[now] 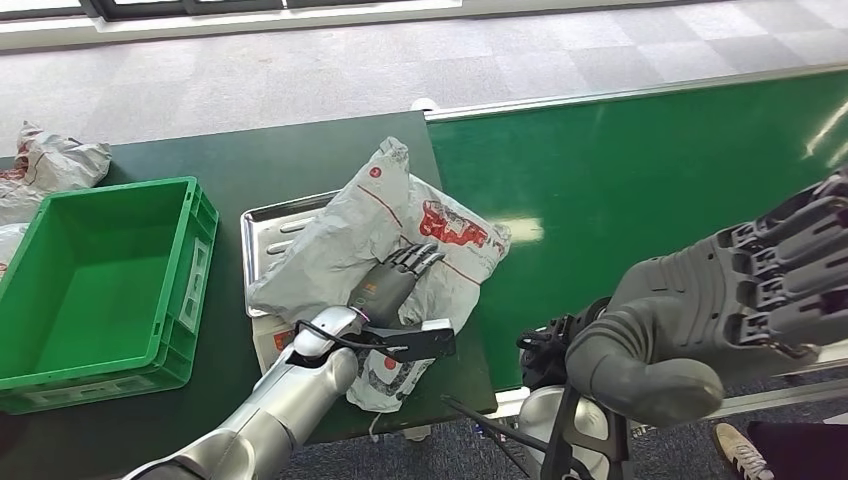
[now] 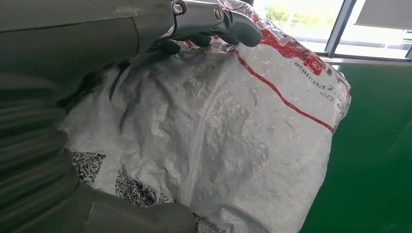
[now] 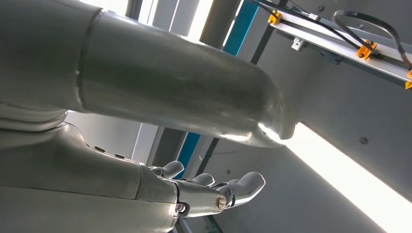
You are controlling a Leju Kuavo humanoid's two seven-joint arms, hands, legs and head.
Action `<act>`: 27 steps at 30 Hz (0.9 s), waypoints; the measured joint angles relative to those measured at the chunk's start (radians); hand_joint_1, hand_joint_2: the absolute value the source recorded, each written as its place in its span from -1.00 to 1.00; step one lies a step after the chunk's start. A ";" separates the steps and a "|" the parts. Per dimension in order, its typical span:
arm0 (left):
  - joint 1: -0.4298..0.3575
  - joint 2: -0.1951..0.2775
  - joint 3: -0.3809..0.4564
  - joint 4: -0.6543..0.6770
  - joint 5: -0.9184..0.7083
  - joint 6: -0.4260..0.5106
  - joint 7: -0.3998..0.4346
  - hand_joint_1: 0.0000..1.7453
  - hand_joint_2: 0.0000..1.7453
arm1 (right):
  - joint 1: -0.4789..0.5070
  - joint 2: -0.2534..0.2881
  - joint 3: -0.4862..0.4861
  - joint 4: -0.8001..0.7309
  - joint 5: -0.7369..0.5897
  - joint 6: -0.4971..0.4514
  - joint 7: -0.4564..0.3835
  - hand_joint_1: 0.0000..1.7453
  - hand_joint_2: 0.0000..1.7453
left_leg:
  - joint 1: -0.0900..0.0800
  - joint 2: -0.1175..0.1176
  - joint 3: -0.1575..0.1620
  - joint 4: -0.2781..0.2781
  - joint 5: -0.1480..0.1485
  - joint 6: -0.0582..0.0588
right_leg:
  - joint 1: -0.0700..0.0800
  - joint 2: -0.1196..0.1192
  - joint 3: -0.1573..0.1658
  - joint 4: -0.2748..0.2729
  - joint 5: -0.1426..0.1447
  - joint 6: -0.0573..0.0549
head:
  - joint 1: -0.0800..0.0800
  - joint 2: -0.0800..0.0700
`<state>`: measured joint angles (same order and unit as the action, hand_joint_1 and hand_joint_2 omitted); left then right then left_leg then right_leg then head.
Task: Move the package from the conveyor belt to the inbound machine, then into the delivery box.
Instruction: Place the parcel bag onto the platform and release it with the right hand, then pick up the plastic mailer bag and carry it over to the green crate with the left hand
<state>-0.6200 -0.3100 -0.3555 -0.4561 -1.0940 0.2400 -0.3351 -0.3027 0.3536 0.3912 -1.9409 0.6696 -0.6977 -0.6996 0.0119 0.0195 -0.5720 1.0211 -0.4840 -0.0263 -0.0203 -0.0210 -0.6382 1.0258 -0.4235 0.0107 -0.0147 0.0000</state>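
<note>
Beyond and to the right of the left hand, a wide green belt, bare and glossy, running off toward the far right. Under that hand and reaching away to its left, a dark green table, butted against the belt's end. Well to the left of the hand, a bright green box, open-topped, nothing inside, standing on the table. Directly beneath the hand, a grey package with red stripes and red print, crumpled, lying across a metal tray; near end of the package just short of the table's front edge. Tray flat on the table, just right of the box, its far left corner showing bare. Left hand resting on top of the package, fingers stretched forward over the plastic; in the left wrist view, fingers and thumb wide apart, so not gripping the package. At the far left table edge, beyond the box, more crumpled grey bags. Raised close to the camera, well to the right of the left hand, the right hand, dark and large in the frame; in the right wrist view, fingers apart and lightly curved, holding nothing. Down by the right hand's near side, a person's shoe on the floor.
</note>
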 joint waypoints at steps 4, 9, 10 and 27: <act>-0.010 -0.003 0.000 0.020 0.000 -0.006 0.000 -1.00 1.00 | 0.000 0.000 0.000 0.000 0.000 0.000 0.000 -1.00 -1.00 | 0.000 0.000 0.000 0.000 0.000 0.000 | 0.000 0.000 0.000 0.000 0.000 0.000 | 0.000 0.000; -0.026 -0.005 -0.001 0.041 -0.021 -0.037 0.007 1.00 1.00 | -0.001 0.000 0.003 0.000 0.002 0.000 0.000 -1.00 -1.00 | 0.000 0.000 0.000 0.000 0.000 0.000 | 0.000 0.000 0.000 0.000 0.000 0.000 | 0.000 0.000; -0.031 -0.005 -0.003 0.045 -0.029 -0.044 0.011 1.00 1.00 | -0.001 0.000 0.003 0.000 0.004 0.000 0.000 -1.00 -0.50 | 0.000 0.000 0.000 0.000 0.000 0.000 | 0.000 0.000 0.000 0.000 0.000 0.000 | 0.000 0.000; -0.090 -0.012 -0.024 0.071 -0.069 -0.039 0.039 1.00 1.00 | -0.002 -0.002 0.006 0.001 -0.002 0.000 0.001 -1.00 1.00 | 0.000 0.000 0.000 0.000 0.000 0.000 | 0.000 0.000 0.001 0.000 0.000 0.000 | 0.000 0.000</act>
<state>-0.7095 -0.3222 -0.3796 -0.3850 -1.1629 0.2007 -0.2964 -0.3049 0.3519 0.3975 -1.9398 0.6672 -0.6973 -0.6988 0.0120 0.0192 -0.5716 1.0209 -0.4840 -0.0264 -0.0202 -0.0211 -0.6376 1.0259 -0.4235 0.0106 -0.0148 0.0000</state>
